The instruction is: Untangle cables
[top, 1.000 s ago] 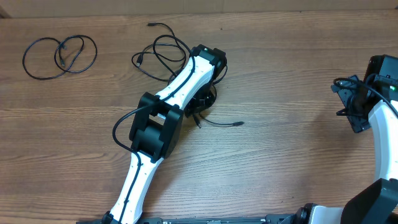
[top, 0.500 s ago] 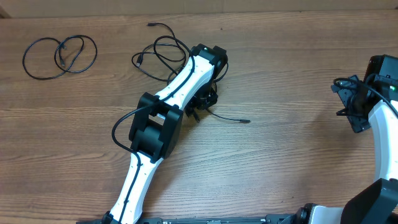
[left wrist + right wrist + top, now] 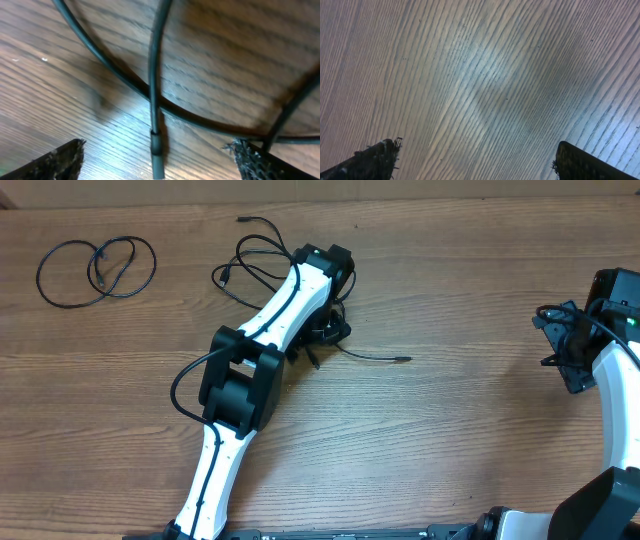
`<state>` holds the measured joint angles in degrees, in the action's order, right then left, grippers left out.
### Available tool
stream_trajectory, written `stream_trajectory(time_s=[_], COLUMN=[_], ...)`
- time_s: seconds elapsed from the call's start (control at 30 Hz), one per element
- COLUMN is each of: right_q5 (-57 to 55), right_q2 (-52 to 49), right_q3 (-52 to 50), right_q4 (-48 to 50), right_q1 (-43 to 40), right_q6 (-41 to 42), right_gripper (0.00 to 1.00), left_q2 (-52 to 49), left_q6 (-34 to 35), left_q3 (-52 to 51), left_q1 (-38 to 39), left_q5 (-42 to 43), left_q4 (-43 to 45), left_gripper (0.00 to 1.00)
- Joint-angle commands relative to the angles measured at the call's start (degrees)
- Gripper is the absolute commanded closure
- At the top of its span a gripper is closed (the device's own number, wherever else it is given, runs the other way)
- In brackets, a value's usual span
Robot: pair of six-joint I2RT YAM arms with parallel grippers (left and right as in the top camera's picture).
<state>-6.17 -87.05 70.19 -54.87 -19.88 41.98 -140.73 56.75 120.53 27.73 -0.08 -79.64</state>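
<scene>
Thin black cables lie on the wooden table. One loose double loop [image 3: 100, 268] rests at the far left. A tangle of loops [image 3: 255, 265] sits beside my left arm, and one strand [image 3: 375, 357] trails right to a plug end [image 3: 403, 360]. My left gripper [image 3: 325, 332] hangs low over the tangle's right side, partly hidden under its own arm. In the left wrist view the left gripper [image 3: 157, 152] is open; a plug-tipped cable [image 3: 157, 145] lies on the wood between its fingers, crossing a curved cable [image 3: 100, 60]. My right gripper [image 3: 565, 350] stands open at the far right, away from any cable.
The right wrist view shows the right gripper [image 3: 477, 160] over bare wood grain only. The table's far edge runs along the top of the overhead view. The left arm's own thicker black wire [image 3: 185, 380] loops out at its elbow.
My left gripper has opened and let go of the cable. The loose plug end has slid further right, and the left arm has shifted slightly up and left.
</scene>
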Motion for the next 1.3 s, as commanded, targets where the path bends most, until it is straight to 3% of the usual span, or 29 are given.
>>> stream_trajectory(time_s=[0.0, 0.27, 0.53, 1.03, 1.27], right_q5=[-0.2, -0.2, -0.2, -0.2, -0.2], right_q2=[0.2, 0.2, 0.2, 0.3, 0.3], right_q3=[1.0, 1.0, 1.0, 1.0, 1.0], right_q4=[0.3, 0.3, 0.3, 0.3, 0.3], right_q1=[-0.1, -0.1, -0.1, -0.1, -0.1], right_q6=[0.2, 0.2, 0.2, 0.2, 0.2], right_gripper=[0.00, 0.00, 0.00, 0.00, 0.00], left_q2=[1.5, 5.6, 5.8, 5.1, 5.1], left_q6=[-8.9, -9.0, 2.7, 2.7, 9.7], left_q3=[0.1, 0.2, -0.7, -10.3, -18.4], left_q1=[-0.3, -2.0, -3.0, -0.7, -0.8], left_q5=[5.9, -0.1, -0.4, -2.8, -2.9], left_q4=[-0.4, -2.5, 5.2, 15.4, 20.9], left_gripper=[0.06, 0.00, 0.01, 0.00, 0.00])
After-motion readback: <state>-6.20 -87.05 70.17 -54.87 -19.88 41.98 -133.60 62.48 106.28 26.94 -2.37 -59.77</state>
